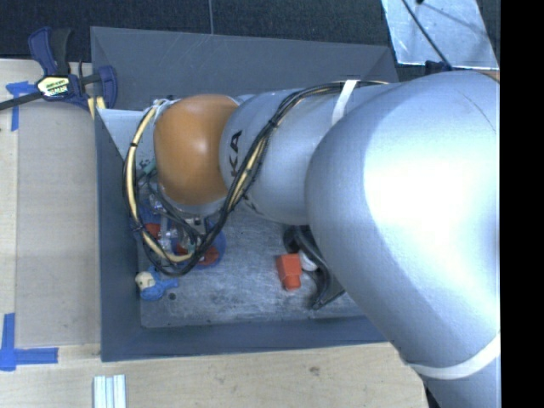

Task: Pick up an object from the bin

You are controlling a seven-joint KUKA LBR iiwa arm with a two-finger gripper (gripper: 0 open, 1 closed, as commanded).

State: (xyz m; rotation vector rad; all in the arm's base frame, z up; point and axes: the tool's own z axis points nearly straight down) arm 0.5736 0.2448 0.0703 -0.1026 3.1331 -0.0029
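My gripper (pixel 172 226) is low at the bin's left side, under the arm's orange dome and ringed by cables. A red piece (pixel 153 229) shows at its left edge. A blue rounded object (pixel 210 253) lies right against its lower right side. Just below and left of the gripper, a small blue and cream object (pixel 150 285) rests on the bin floor near the front left corner. What lies directly beneath the gripper is hidden.
An orange block (pixel 289 272) sits mid-floor, with a small white piece (pixel 308 264) and a black curved object (pixel 321 279) to its right, partly under the arm. The big grey arm covers the bin's right half and back.
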